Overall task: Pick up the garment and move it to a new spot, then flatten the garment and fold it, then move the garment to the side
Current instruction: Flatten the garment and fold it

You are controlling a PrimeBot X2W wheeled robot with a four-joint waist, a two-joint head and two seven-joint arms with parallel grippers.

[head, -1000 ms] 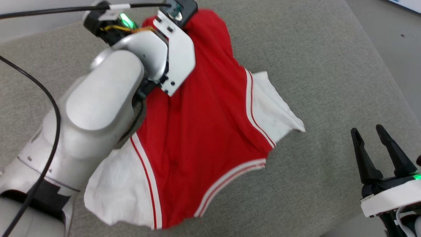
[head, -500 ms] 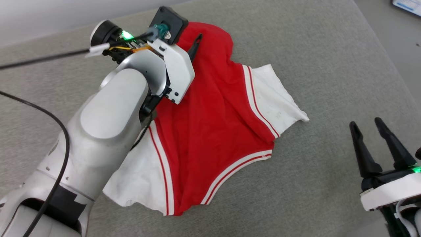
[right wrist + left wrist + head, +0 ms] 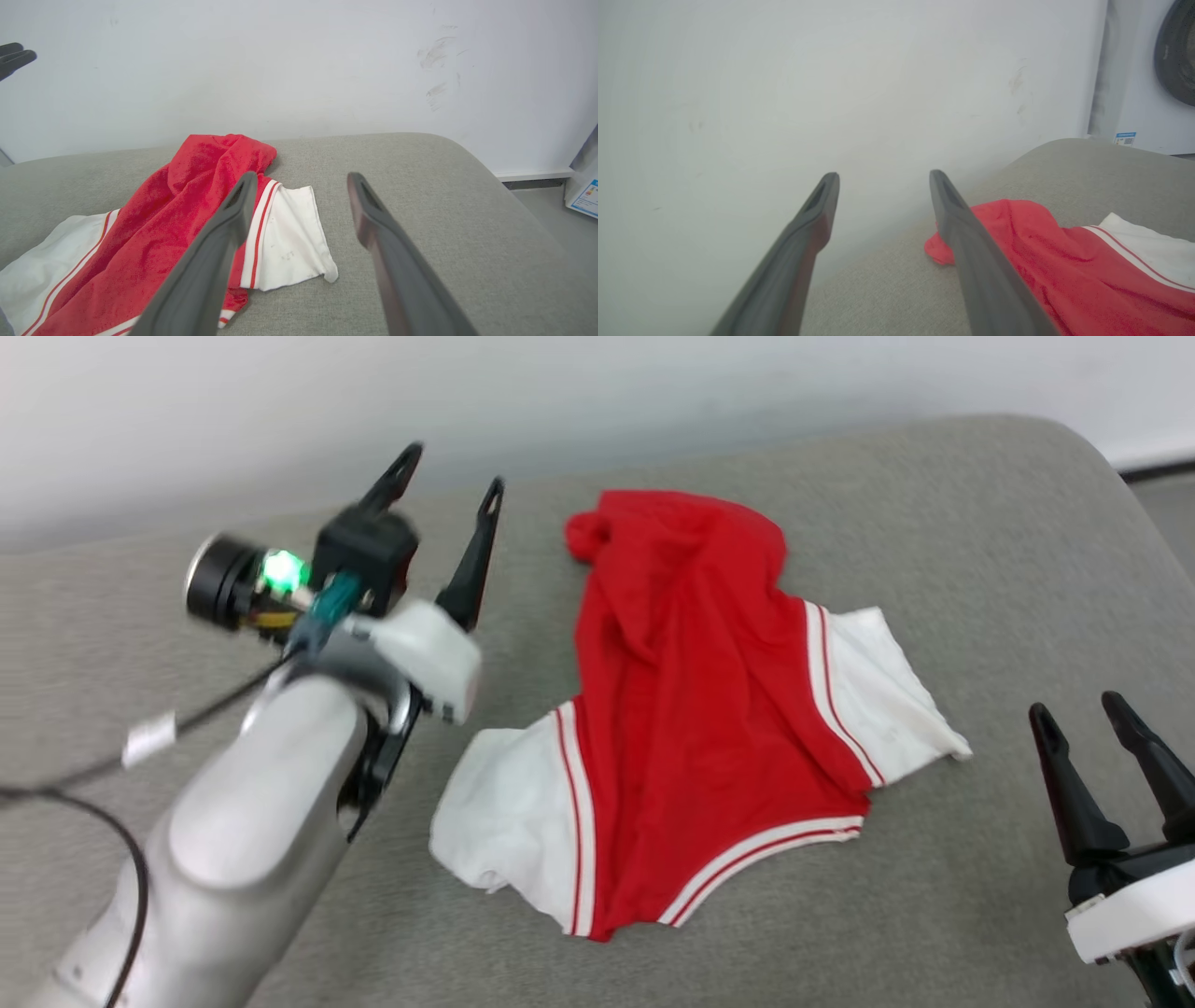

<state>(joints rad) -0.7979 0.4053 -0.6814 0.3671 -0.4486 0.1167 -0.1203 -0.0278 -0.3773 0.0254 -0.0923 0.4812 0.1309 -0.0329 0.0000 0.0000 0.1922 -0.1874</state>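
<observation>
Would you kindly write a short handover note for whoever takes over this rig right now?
Left gripper: open, empty, to the left of the far end of the garment.
Right gripper: open, empty, to the right of the garment, apart from it.
The garment lies rumpled on the grey cushion, far end bunched, both white sleeves spread out.
Done: garment set down, held by neither gripper.
Left: flatten it, fold it, move it aside.

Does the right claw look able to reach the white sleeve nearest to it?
Probably yes. The right claw stands open, apart from the garment, and bare grey cushion lies between it and the white sleeve; nothing blocks the way.
</observation>
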